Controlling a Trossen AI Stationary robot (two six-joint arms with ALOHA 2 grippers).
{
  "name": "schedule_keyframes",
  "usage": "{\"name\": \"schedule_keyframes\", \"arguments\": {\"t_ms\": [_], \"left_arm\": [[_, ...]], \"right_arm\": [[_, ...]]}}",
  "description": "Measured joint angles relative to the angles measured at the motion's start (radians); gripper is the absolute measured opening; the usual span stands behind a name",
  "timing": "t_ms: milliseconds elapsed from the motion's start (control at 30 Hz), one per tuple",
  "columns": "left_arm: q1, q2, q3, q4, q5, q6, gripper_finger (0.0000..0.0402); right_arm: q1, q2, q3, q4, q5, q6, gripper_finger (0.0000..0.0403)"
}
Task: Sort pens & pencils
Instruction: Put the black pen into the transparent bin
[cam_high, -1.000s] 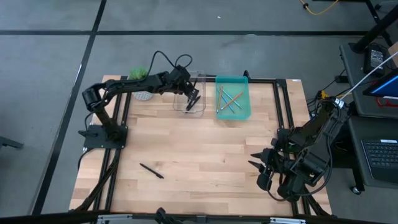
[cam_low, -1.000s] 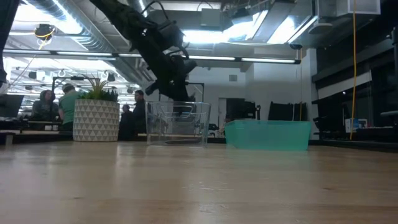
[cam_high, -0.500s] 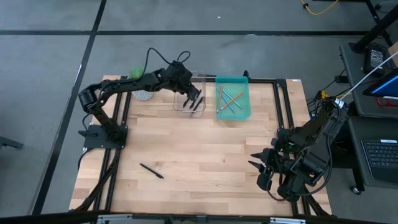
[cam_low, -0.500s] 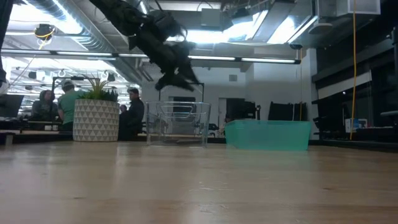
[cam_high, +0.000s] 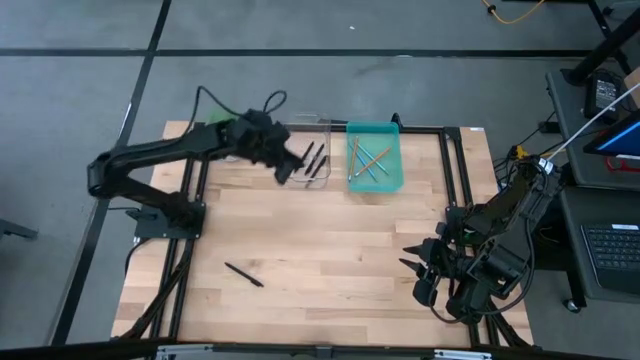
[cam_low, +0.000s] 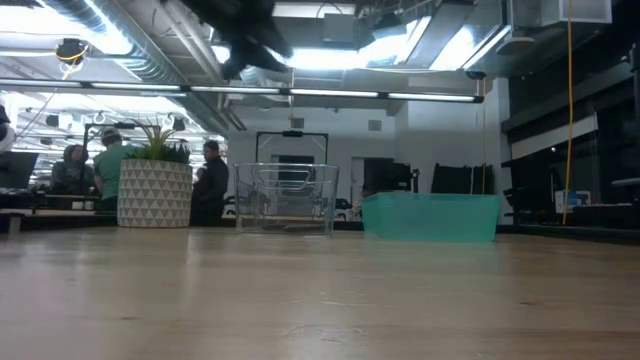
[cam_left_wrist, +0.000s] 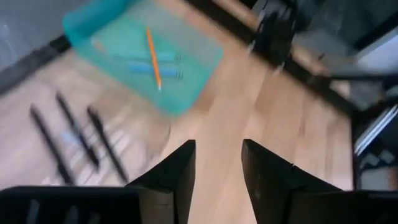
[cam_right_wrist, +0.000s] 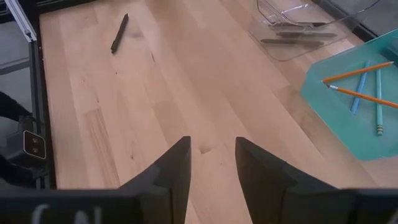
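My left claw (cam_high: 283, 168) hangs above the table with its 2 fingers (cam_left_wrist: 176, 173) apart and nothing between them. Just ahead of it and slightly to one side sits the clear bin (cam_high: 321, 182), and in the left wrist view I count 3 black pens (cam_left_wrist: 74, 130) lying side by side on its floor. Just past that bin from my claw is the teal bin (cam_high: 392, 184) with the pencils (cam_high: 370, 160), orange and light blue, lying crossed inside. I judge the pencils sorted and the pens nearly so.

1 black pen (cam_high: 243, 274) lies alone on the bare wooden table (cam_high: 330, 270), well apart from my left claw, back toward my base and the near edge. My right claw (cam_right_wrist: 211, 163) waits high over the table's other side, fingers likewise spread and empty, and its wrist view shows that same stray pen far ahead.

I judge the next step to be fetching that last pen, and that is where trouble could come. It is thin and lies flat on the wood, so if I come down too high my fingers could close on air, and too low they could jam on the board. It lies at an angle, so a grip not squared across it may roll it or flick it away. Carrying it back, a loose pinch could drop it short of the clear bin, or I could knock the bin's light wall
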Motion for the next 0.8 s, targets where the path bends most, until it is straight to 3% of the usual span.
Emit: {"name": "schedule_keyframes", "arguments": {"t_ms": [167, 533, 800], "left_arm": [[-0.174, -0.060, 0.000, -0.177, -0.098, -0.013, 0.0124], [-0.533, -0.012, -0.001, -0.487, -0.202, -0.079, 0.0124], [-0.673, 0.034, -0.002, -0.505, -0.286, -0.147, 0.0124]], "right_arm": [[0.000, 0.000, 0.000, 0.002, 0.008, 0.000, 0.0127], [0.000, 0.000, 0.000, 0.008, 0.008, 0.002, 0.0127], [0.000, 0.001, 0.000, 0.016, 0.011, 0.003, 0.0127]]}}
